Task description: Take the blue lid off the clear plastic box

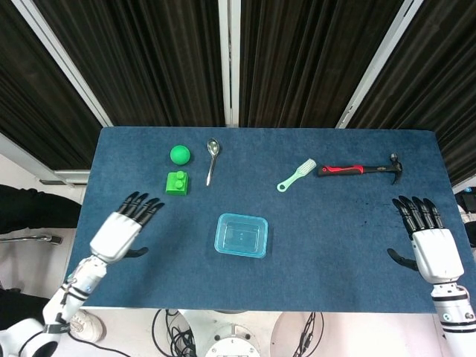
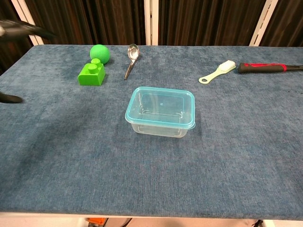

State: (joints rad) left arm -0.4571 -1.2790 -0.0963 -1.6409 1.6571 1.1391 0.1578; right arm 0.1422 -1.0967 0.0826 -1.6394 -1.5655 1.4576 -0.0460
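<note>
Overhead, a blue table (image 1: 335, 245) before dark curtains (image 1: 149, 59).
Box (image 1: 242, 236) with lid (image 2: 160, 109) on sits mid-table; left hand (image 1: 119, 233) and right hand (image 1: 431, 249) hover flat, fingers spread, empty.

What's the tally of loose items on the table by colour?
Green: 2, ball and block
Blue/clear: 1, lidded plastic box
Silver: 1, spoon
Pale green: 1, brush
Red and black: 1, hammer
Total: 6
</note>
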